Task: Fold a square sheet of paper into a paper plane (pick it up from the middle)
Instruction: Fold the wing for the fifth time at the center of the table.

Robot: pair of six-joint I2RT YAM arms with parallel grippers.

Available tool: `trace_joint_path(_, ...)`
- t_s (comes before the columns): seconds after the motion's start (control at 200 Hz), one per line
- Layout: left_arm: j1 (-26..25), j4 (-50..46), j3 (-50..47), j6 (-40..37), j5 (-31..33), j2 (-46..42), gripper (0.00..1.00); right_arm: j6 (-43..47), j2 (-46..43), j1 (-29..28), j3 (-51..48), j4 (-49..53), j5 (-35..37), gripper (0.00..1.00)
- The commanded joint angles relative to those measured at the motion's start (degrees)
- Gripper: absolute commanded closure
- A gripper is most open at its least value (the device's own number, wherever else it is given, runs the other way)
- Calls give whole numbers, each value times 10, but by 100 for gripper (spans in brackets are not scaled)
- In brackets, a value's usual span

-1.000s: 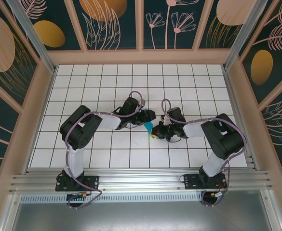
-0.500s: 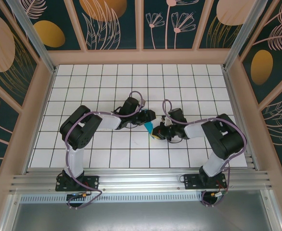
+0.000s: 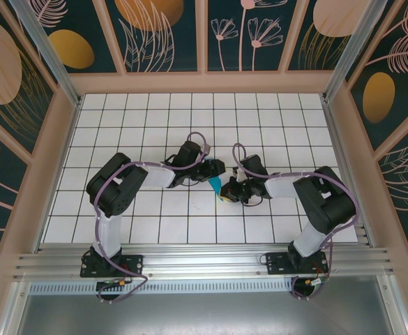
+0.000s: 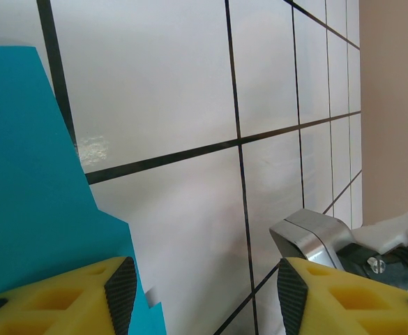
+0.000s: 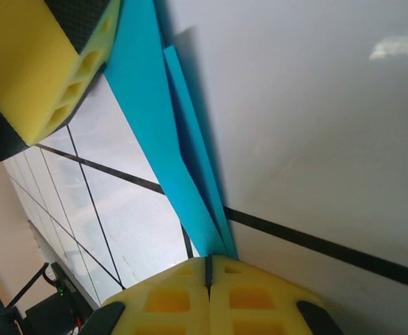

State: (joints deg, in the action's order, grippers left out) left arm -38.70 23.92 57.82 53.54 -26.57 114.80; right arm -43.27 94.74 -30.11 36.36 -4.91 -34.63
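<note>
The teal-blue sheet of paper (image 3: 215,185) is folded into narrow layers and stands on edge above the tiles at mid-table. My right gripper (image 5: 208,269) is shut on its lower end, and the folded paper (image 5: 169,132) runs up and away from the pinched pads. From above, that right gripper (image 3: 226,193) sits just right of the paper. My left gripper (image 4: 200,289) is open. The paper (image 4: 29,181) lies against its left finger (image 4: 57,296), and only a corner pokes into the gap. The left gripper (image 3: 216,169) is just behind the paper in the top view.
White grid-tiled table (image 3: 155,118) with wooden walls (image 3: 204,82) round it. The two wrists are nearly touching at the centre: a metal part of the right arm (image 4: 315,234) shows close by my left gripper's right finger. The left gripper's yellow finger (image 5: 43,63) shows in the right wrist view.
The right wrist has crept slightly toward the left arm. The paper and both grippers' states look the same.
</note>
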Motion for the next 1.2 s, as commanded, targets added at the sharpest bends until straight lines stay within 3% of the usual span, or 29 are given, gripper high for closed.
trace_joint_path(0.0,3,-66,-6,-17,32,31,41,19,-8,-3,18,124,47,100)
trace_joint_path(0.265,3,-65,-5,-19,29,32,41,18,51,-38,8,154,102,100)
trace_joint_path(0.395,3,-66,-6,-19,29,32,41,11,45,-37,-5,141,93,100)
trace_joint_path(0.591,3,-66,-5,-20,27,33,41,12,-37,-29,39,122,68,100)
trace_joint_path(0.726,3,-64,-4,-20,24,37,41,7,-49,-22,71,88,17,100)
trace_joint_path(0.851,3,-67,-1,-21,21,40,41,-16,-30,-22,78,38,-18,100)
trace_joint_path(1.196,4,-70,2,-23,20,41,41,-34,64,-16,58,16,44,100)
